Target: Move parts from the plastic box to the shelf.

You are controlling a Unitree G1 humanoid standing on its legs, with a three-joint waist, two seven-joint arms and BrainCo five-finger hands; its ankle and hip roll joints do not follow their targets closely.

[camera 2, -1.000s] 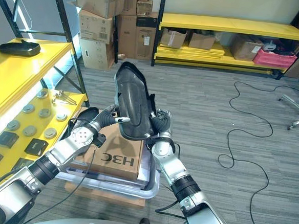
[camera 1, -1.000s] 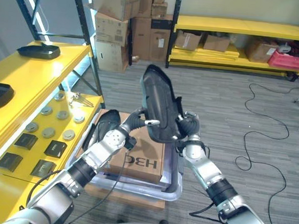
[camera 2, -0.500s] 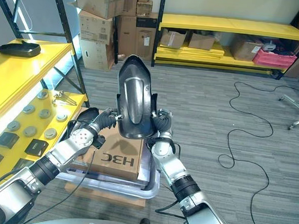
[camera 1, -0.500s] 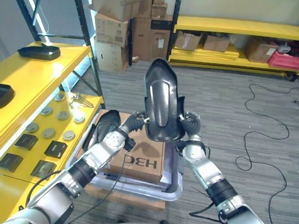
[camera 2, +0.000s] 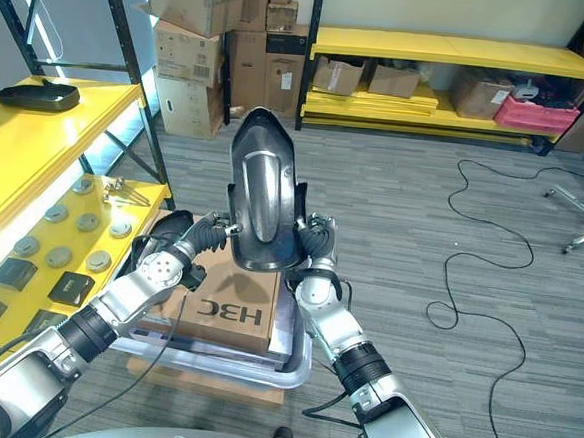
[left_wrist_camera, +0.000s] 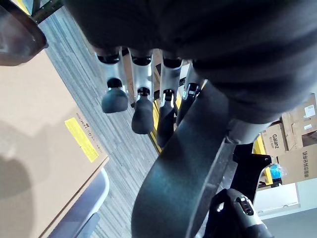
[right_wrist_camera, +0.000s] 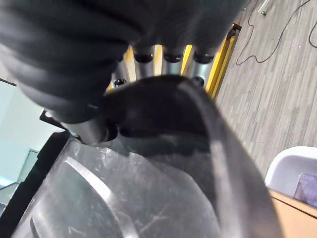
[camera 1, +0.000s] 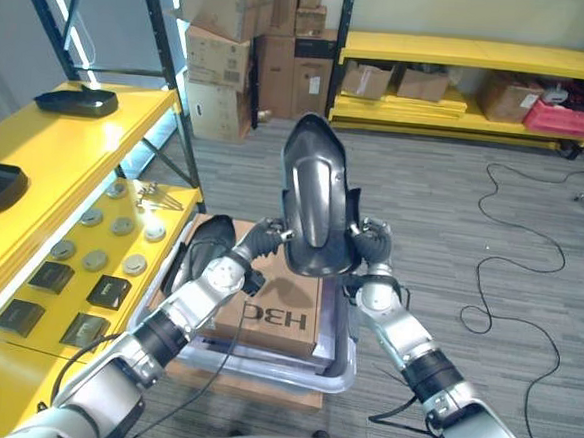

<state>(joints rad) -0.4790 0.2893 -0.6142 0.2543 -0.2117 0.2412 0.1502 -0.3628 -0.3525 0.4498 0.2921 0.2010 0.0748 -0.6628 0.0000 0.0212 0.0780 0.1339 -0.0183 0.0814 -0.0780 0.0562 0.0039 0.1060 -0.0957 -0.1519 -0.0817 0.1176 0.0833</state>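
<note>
Left robot hand (camera 1: 262,239): fingers curled on the left edge of the black part (camera 1: 314,195). Right robot hand (camera 1: 368,246): fingers wrapped round the part's right edge. Part: long moulded black shell, held upright between both hands, above the cardboard box (camera 1: 270,313). Plastic box (camera 1: 333,380): clear, on the floor beneath, holding the cardboard box and another black part (camera 1: 206,248). Shelf (camera 1: 65,163): yellow, to the robot's left, carrying black trays (camera 1: 77,99) and metal discs (camera 1: 121,225)
</note>
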